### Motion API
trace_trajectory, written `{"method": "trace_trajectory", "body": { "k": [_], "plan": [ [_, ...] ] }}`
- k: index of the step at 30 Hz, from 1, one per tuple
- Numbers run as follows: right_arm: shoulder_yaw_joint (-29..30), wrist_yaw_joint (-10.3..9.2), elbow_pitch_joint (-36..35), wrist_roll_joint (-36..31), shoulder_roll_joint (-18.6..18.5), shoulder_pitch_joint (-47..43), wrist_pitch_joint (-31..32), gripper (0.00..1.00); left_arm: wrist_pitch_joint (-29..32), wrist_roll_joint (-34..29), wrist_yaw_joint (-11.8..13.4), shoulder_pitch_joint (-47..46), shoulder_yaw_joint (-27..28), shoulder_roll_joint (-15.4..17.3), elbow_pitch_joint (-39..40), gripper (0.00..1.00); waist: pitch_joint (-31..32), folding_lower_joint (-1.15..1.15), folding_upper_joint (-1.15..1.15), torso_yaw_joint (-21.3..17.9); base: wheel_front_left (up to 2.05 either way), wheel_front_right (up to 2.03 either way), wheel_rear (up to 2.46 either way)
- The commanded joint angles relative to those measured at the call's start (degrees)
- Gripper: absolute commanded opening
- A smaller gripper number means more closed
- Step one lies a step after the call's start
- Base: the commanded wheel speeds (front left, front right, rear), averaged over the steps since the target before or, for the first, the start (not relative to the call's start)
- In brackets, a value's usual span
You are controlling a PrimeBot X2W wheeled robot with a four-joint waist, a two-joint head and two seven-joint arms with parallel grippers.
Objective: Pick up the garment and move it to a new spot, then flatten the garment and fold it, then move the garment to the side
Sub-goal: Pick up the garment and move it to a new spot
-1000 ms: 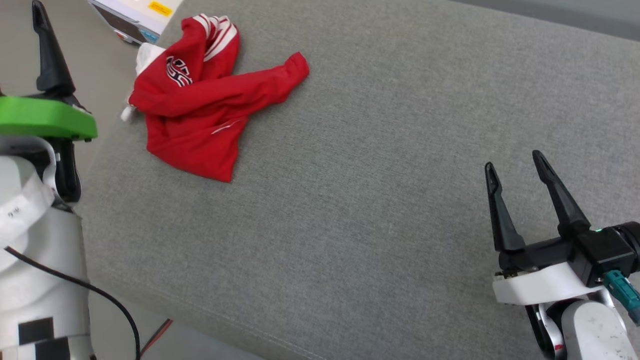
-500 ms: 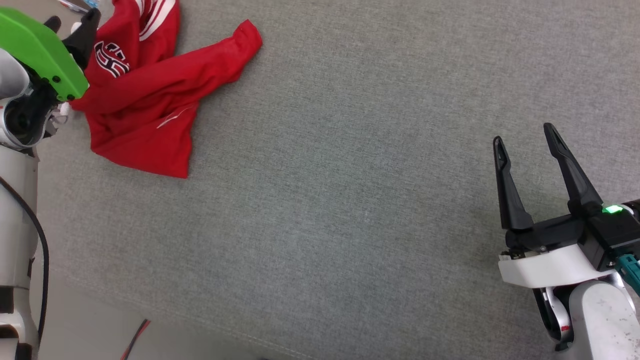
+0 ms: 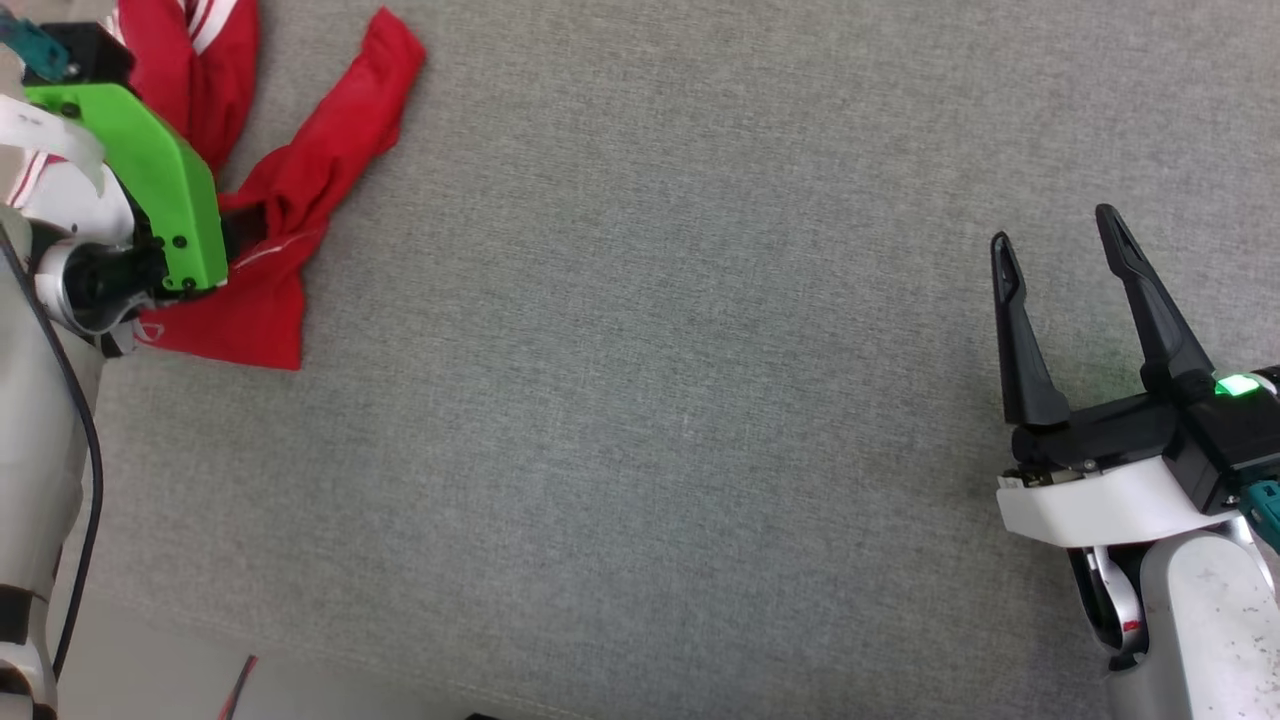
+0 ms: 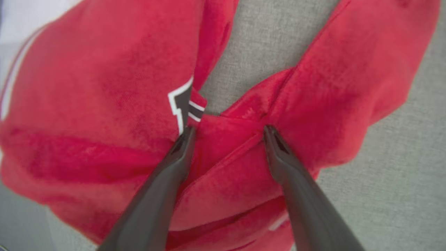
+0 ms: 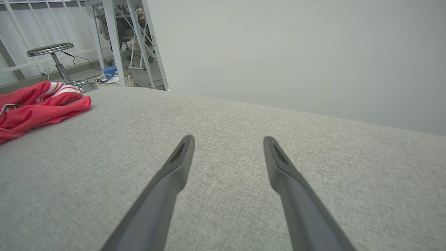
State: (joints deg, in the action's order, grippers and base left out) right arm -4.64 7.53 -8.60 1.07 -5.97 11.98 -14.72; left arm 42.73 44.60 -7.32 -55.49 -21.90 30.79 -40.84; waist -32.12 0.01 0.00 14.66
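garment (image 3: 300,190): crumpled at the grey padded surface's (image 3: 650,400) left edge | left gripper (image 4: 227,128): spread wide directly above it, tips straddling a central fold | right gripper (image 3: 1054,225): spread, empty, well apart | nearer arm: left

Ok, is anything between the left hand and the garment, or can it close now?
Nothing visible stands in the way. The left hand is open directly over the crumpled garment, with a red fold lying between its fingers. Whether the tips touch the cloth I cannot tell.
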Motion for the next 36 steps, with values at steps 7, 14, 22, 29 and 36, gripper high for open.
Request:
{"method": "trace_trajectory", "body": {
  "k": [7,14,22,29,36],
  "plan": [
    [-0.1,-0.04,0.0,-0.3,0.1,1.6,-0.3,1.0,0.4,1.7,-0.2,3.1,-5.8,-1.4,-3.7,1.0,-1.6,-0.01,0.0,-1.7,0.0,0.0,0.0],
    [0.3,-0.04,0.5,-0.2,0.0,1.1,-0.3,1.0,-2.0,4.9,-0.2,3.2,-9.9,-1.2,-3.9,0.0,-0.2,-0.01,0.0,-0.7,0.0,0.0,0.0],
    [0.3,-0.04,1.5,0.8,0.9,-0.1,-0.3,1.0,-11.3,5.8,-0.2,-0.1,-12.8,2.1,1.0,0.0,5.2,-0.01,0.0,0.5,0.0,0.0,0.0],
    [0.4,-0.04,2.0,2.0,2.2,-1.5,-0.3,1.0,-16.7,4.3,-0.2,-3.5,-17.6,5.0,8.1,0.0,9.7,-0.01,0.0,-0.3,0.0,0.0,0.0],
    [1.3,-0.04,2.2,3.4,3.0,-2.3,-0.3,1.0,-19.1,2.2,-0.2,-5.8,-23.5,5.6,16.0,0.0,11.5,-0.01,0.0,-4.2,0.0,0.0,0.0]
  ]
}}
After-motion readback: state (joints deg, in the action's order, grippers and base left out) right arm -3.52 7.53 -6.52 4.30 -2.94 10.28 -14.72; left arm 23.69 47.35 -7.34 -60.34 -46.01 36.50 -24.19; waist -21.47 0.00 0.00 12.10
